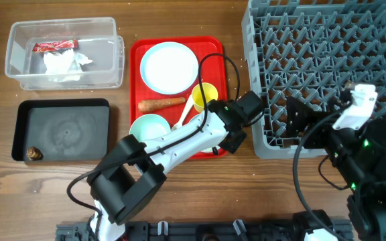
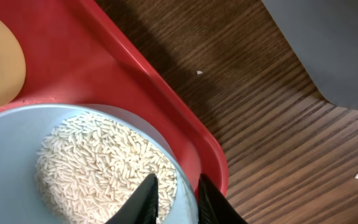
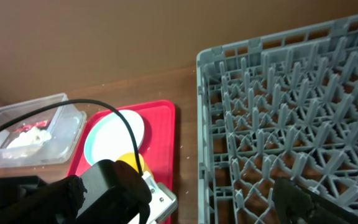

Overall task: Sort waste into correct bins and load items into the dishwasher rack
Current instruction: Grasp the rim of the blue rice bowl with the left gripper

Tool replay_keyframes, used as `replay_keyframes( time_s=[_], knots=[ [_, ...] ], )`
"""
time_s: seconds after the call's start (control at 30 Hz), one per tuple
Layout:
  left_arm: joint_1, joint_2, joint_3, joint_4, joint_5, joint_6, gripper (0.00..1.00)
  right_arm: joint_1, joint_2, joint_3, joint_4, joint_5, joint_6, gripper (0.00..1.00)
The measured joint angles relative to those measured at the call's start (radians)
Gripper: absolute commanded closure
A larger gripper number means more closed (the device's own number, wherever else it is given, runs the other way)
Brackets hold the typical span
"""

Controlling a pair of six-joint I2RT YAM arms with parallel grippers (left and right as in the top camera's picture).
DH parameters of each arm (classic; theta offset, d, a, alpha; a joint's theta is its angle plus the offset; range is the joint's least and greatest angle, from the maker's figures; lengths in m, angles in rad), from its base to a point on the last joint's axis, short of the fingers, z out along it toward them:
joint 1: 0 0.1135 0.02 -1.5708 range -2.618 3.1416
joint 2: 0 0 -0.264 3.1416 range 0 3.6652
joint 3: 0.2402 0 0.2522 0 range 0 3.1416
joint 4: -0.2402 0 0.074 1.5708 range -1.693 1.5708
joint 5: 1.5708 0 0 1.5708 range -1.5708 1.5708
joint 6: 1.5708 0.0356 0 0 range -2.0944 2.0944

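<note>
Fingers (image 2: 146, 198) on the left arm straddle the bowl (image 2: 5, 127) rim, one inside by the rice (image 2: 98, 162), one outside, on the red tray (image 2: 135, 81); right fingers (image 3: 294, 196), grip unreadable, sit farther off over the rack (image 1: 327, 60).

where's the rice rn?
Left wrist view: the rice sits in a pale blue bowl in the red tray corner nearest the dishwasher rack, with the left hand straddling the bowl's rim.
</note>
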Motion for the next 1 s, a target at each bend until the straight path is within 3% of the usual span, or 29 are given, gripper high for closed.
replay_keyframes(
  time_s=[0.2, 0.3, 0.47, 0.7, 0.77, 1.0],
  knots=[
    [0.000, 0.000, 0.000, -0.001, 0.000, 0.001, 0.71, 0.000, -0.011, 0.000, 0.000, 0.030, 0.000, 0.00],
    [0.000, 0.001, 0.000, -0.013, 0.000, 0.000, 0.71, 0.000, -0.011, 0.000, -0.005, 0.036, 0.000, 0.00],
    [0.000, 0.021, 0.000, -0.016, 0.000, 0.001, 0.80, 0.000, -0.011, 0.000, -0.024, 0.036, 0.000, 0.00],
    [0.000, 0.030, -0.002, -0.016, 0.000, 0.000, 0.82, 0.000, -0.011, 0.000, -0.028, 0.036, 0.000, 0.00],
    [0.000, 0.030, -0.002, -0.015, 0.000, 0.000, 0.96, 0.000, -0.011, 0.000, -0.032, 0.036, 0.000, 0.00],
    [-0.004, 0.031, -0.002, -0.020, -0.015, -0.009, 0.96, 0.000, -0.011, 0.000, -0.042, 0.038, 0.000, 0.00]
  ],
)
